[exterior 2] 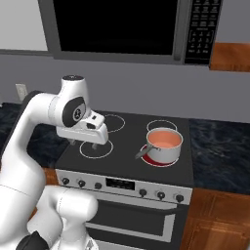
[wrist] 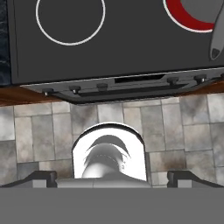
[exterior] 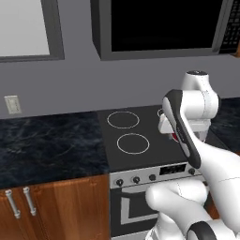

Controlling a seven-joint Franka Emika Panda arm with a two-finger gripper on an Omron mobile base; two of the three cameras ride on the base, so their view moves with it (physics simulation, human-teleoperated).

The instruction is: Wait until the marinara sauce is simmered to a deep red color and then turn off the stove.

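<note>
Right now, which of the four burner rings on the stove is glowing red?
The front right burner, the one under the saucepan holding the marinara sauce. A red disc shows beneath the pan; the other three rings are plain white outlines on black glass.

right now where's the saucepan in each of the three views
Left base view: hidden behind the arm.
Right base view: saucepan right of centre, on the glowing front right burner.
Hand view: top right corner, its handle over the red ring.
Shared landmark: the stove's knob panel.

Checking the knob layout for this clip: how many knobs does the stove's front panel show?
6 on the stove panel: three left of the display; three right.
</note>
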